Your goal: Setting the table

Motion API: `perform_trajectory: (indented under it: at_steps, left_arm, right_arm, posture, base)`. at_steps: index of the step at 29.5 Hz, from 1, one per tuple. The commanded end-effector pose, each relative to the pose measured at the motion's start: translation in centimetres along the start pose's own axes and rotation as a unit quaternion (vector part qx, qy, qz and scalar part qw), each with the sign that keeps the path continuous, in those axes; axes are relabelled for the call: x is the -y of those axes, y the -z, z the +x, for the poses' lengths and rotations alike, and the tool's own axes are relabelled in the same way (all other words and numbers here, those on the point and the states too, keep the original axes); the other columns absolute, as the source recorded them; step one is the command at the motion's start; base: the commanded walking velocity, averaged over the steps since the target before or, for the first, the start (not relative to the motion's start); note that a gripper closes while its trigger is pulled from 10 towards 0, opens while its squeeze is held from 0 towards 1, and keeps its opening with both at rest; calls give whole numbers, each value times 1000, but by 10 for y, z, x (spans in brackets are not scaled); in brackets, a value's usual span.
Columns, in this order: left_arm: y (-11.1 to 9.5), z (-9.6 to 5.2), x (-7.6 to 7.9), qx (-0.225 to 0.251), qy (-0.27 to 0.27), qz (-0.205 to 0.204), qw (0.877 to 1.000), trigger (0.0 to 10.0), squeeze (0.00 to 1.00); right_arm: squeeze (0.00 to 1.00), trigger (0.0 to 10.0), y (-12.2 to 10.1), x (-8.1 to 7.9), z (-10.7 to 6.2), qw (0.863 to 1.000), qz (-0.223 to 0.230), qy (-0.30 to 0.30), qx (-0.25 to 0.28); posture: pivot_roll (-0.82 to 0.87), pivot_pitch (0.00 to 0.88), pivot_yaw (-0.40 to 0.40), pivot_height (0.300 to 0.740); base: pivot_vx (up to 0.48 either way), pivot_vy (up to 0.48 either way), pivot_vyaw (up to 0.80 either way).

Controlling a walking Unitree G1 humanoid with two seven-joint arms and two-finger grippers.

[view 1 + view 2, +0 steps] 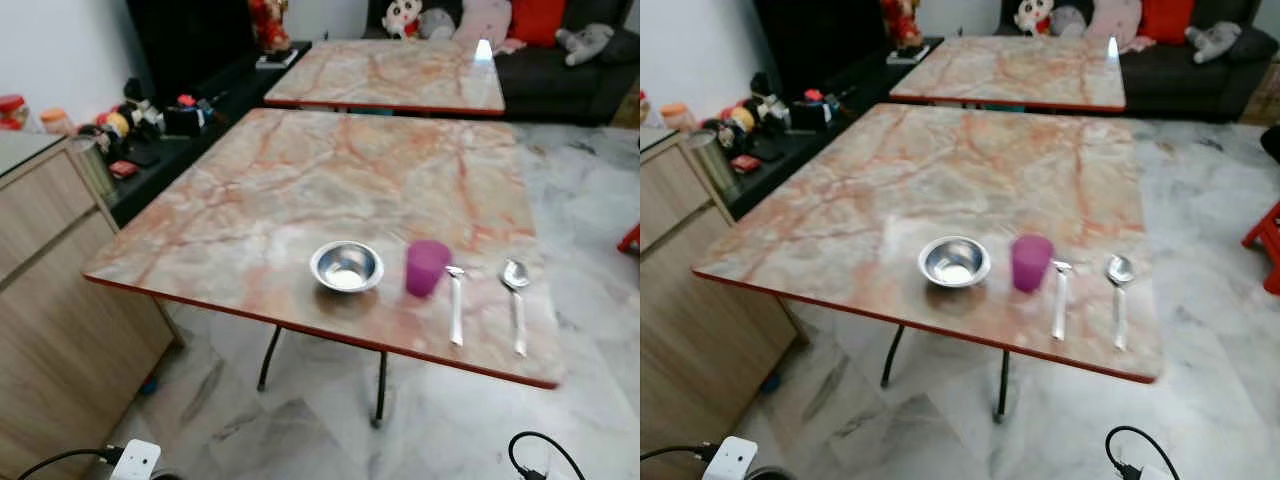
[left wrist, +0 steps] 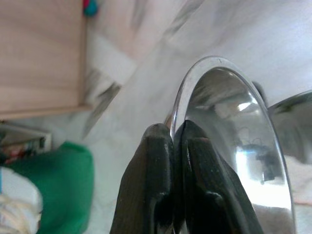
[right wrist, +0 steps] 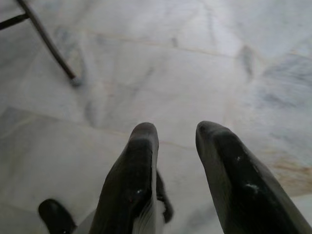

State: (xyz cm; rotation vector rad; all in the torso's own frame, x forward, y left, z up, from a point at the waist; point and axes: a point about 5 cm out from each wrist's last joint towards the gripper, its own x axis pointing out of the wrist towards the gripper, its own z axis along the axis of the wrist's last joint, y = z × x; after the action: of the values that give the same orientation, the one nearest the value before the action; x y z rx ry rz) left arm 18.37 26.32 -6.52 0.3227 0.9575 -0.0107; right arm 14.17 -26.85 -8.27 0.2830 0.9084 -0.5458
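Marbled pink-and-orange laminate with a thin red edge covers the surface (image 1: 300, 190) you are setting, and along its near edge one place is partly laid. A small round steel bowl (image 1: 346, 266) sits there, shiny and shallow, with a translucent purple plastic cup (image 1: 427, 267) upright just beside it. Next come a slim metal utensil with a pale handle (image 1: 456, 305) (a fork or a knife, too small to tell) and then a steel spoon (image 1: 516, 290), both lying flat and roughly parallel, handles toward you.

What is left, as I judge it, sits in your left gripper (image 2: 175, 141): its black fingers are pinched tight on the rim of a polished steel plate (image 2: 234, 146), thin-edged and mirror-bright, held down low over the pale marble floor (image 3: 161, 63) and not yet brought up to the surface. You will probably want it placed near the bowl.

Your right gripper (image 3: 173, 134) hangs over the floor with its fingers moderately apart, carrying nothing. Behind stands a second surface (image 1: 390, 72) of the same laminate.
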Motion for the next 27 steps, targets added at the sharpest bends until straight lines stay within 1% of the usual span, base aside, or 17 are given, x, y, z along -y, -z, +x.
perform_trajectory:
  at_steps: [1, 8, 15, 18, 20, 27]
  left_arm:
    - [-5, 0, -6, 8, -5, 6, 1000, 10000, 0]
    - [-10, 1, -7, 12, -4, 9, 1000, 10000, 0]
    - [-8, 0, -6, 10, -3, 8, 1000, 10000, 0]
    - [-7, 0, -5, 9, -2, 8, 1000, 10000, 0]
    - [-7, 1, -5, 9, -1, 8, 1000, 10000, 0]
    - [-9, 1, -4, 11, -2, 7, 1000, 10000, 0]
  right_arm:
    - [0, 10000, -1, -1, 0, 1000, 2, 1, 2]
    - [0, 10000, -1, -1, 0, 1000, 5, 1, 2]
    - [0, 10000, -1, -1, 0, 1000, 9, 1, 3]
    - [0, 10000, -2, -1, 0, 1000, -1, 3, 2]
    - [0, 10000, -2, -1, 0, 1000, 1, 3, 6]
    - [0, 10000, -3, 0, 0, 1000, -3, 7, 8]
  posture:
    - [13, 30, 82, 740]
    - [14, 42, 82, 740]
    - [15, 49, 81, 740]
    - [14, 50, 81, 740]
    - [16, 50, 80, 740]
    - [15, 51, 81, 740]
  base:
    - [0, -401, 0]
    - [0, -422, 0]
    - [0, -429, 0]
    - [0, -431, 0]
    - [0, -431, 0]
    - [0, -428, 796]
